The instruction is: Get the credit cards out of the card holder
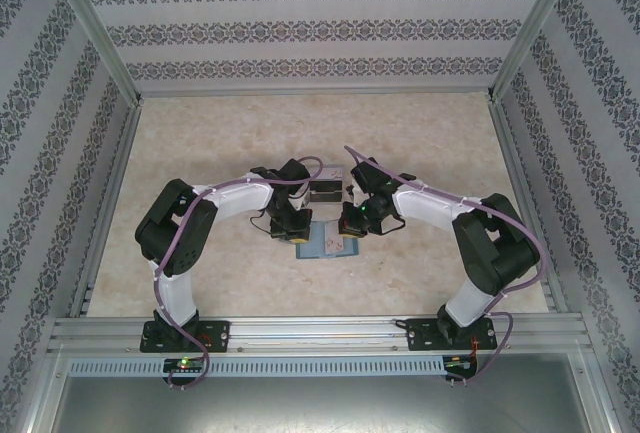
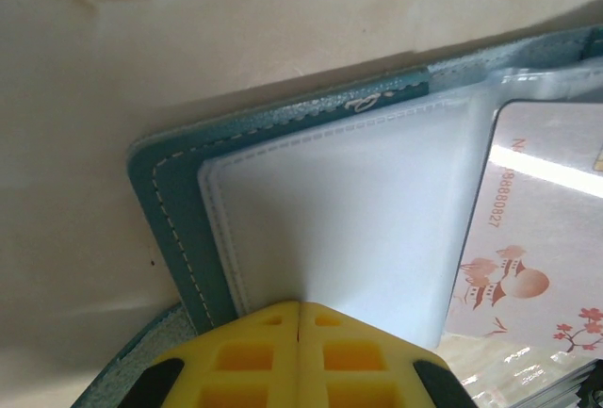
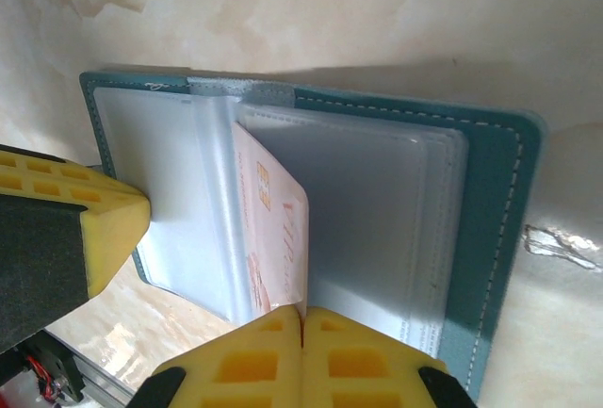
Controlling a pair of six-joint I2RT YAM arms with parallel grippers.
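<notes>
Card [image 3: 278,229] looks thin, stiff, probably slick; my right pincer [image 3: 303,318] pinches its near edge while my left pincer [image 2: 300,314], pressed together, pins the soft wallet [image 3: 490,191]. Hold mid-edge.

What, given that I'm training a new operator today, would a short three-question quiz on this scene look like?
1. True or false: the teal card holder is folded shut.
2. Where is the pale card with reddish marks? A) lying loose beside the holder B) among the holder's clear sleeves C) lifted clear above the holder
3. Fill in: the jaws of the left gripper and the right gripper are both ____.
Key: 1 false; 2 B; 3 shut.
</notes>
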